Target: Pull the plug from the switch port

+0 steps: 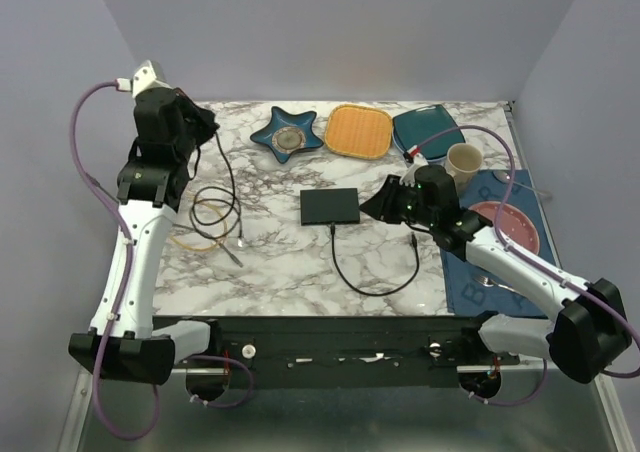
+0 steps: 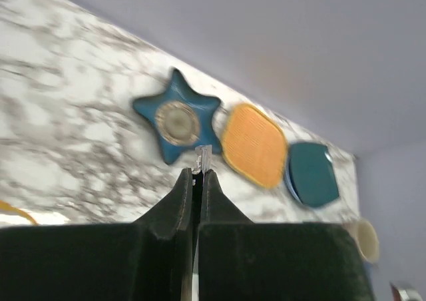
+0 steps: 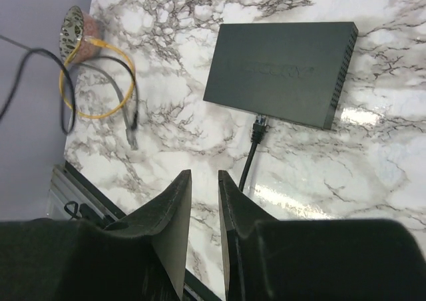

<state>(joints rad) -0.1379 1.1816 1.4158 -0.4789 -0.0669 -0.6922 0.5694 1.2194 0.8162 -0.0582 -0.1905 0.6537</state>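
Clamping gripper: the left gripper (image 2: 198,174) has its fingers pressed together on a small clear connector (image 2: 203,156), whose tip pokes out past them. It hangs above the table (image 1: 280,262) at about 10 o'clock from the switch in the top view.
Hanging lead: a black lead (image 1: 234,187) drops from the left gripper down to the marble.
Switch (image 3: 279,68): a flat matte black box lying flat near the table's centre. One slotted short side shows in the right wrist view.
Plug (image 3: 259,122): black and clear-tipped, at the switch's 6 o'clock edge, with its tip right against that edge. Whether it sits in a port or just outside one cannot be told.
Plug cable (image 3: 247,161): black, running from the plug toward 6 o'clock, then looping round toward 3 o'clock.
Right gripper (image 3: 203,178): fingers apart by a narrow gap with nothing between them, near the switch at its 3 o'clock, above bare marble.
Spare cables: a yellow loop (image 3: 72,106) and a grey lead (image 3: 130,124) lie at 9 o'clock from the switch.
Dishes: a blue star dish (image 1: 287,137), an orange plate (image 1: 359,131) and a teal plate (image 1: 428,127) stand in a row at 12 o'clock. A cream cup (image 1: 464,160) and a pink plate (image 1: 520,227) are at 2 to 3 o'clock, the plate on a blue mat (image 1: 470,277).
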